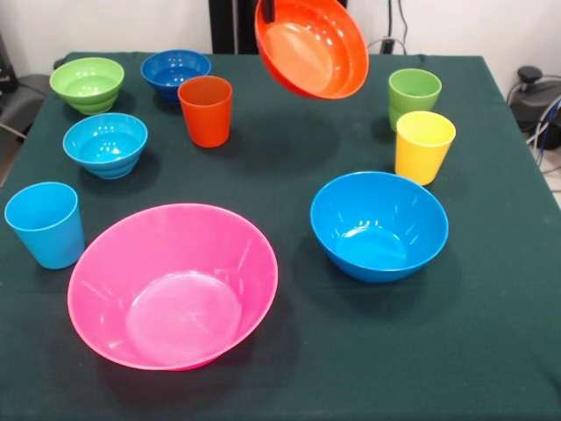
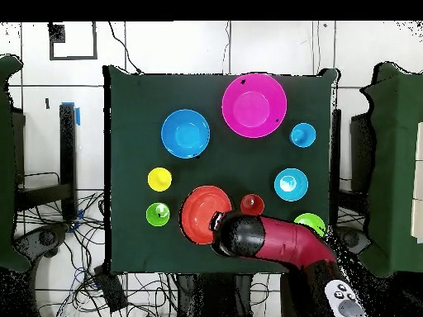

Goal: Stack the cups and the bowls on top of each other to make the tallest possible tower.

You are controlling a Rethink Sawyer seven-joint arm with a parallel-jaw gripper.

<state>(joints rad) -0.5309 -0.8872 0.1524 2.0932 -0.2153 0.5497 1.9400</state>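
Observation:
My gripper [image 1: 266,10] shows only at the top edge, shut on the rim of the large orange bowl [image 1: 311,48], which hangs tilted above the table's far side. In the overhead view the arm [image 2: 273,241] covers the gripper beside that bowl [image 2: 202,215]. The pink bowl [image 1: 173,285] and the large blue bowl [image 1: 379,225] stand apart, each empty. No tower stands. The small green [image 1: 87,83], dark blue [image 1: 175,70] and light blue [image 1: 105,145] bowls sit far left. The light blue [image 1: 46,224], orange [image 1: 206,110], green [image 1: 414,95] and yellow [image 1: 424,146] cups stand singly.
A dark green cloth covers the table [image 1: 491,333]. Cables and dark equipment lie on the floor round the table [image 2: 58,231]. The robot's pedestal [image 1: 235,26] stands behind the far edge.

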